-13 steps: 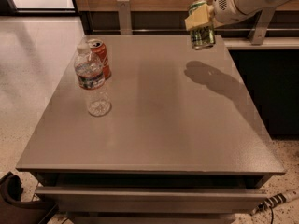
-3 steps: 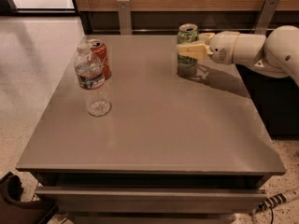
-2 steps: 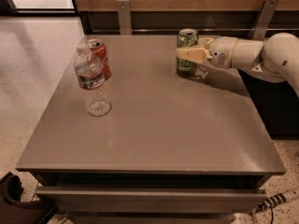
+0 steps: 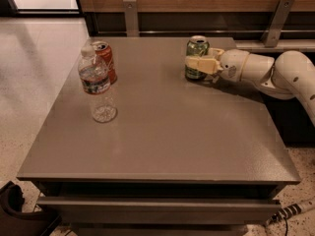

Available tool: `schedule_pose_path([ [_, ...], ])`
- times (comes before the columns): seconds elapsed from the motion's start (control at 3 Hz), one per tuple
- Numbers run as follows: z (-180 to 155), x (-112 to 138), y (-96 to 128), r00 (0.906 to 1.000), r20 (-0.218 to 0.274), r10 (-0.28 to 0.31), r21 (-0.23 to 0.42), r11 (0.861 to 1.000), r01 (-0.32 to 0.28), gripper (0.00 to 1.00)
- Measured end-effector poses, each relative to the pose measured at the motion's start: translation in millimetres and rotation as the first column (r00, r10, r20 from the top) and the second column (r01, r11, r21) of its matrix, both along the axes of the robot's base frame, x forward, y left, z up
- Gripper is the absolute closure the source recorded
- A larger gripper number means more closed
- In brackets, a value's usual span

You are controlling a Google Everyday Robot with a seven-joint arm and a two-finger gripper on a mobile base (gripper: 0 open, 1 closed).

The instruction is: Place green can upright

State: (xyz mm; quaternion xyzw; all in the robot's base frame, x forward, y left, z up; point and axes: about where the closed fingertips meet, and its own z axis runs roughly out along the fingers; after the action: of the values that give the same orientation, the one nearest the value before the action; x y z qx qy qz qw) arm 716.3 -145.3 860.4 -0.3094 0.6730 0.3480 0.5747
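A clear water bottle (image 4: pixel 97 90) stands on the left of the table (image 4: pixel 167 136), with a red-orange can (image 4: pixel 105 60) just behind it. Farther back on the right, the green can (image 4: pixel 197 47) stands upright on the table, the robot's hand (image 4: pixel 201 62) clamped around it.

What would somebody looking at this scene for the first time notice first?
The eye goes first to the white robot arm reaching in from the right, its gripper at the green can, which stands upright toward the back of the grey table, right of centre. Next comes the clear water bottle standing on the table's left side, with a red-orange soda can just behind it.
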Motion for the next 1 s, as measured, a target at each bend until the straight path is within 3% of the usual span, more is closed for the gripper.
schedule_pose_path([
  [1.0, 3.0, 0.0, 0.4, 1.0, 0.0, 0.001, 0.0, 1.0, -0.001, 0.28],
])
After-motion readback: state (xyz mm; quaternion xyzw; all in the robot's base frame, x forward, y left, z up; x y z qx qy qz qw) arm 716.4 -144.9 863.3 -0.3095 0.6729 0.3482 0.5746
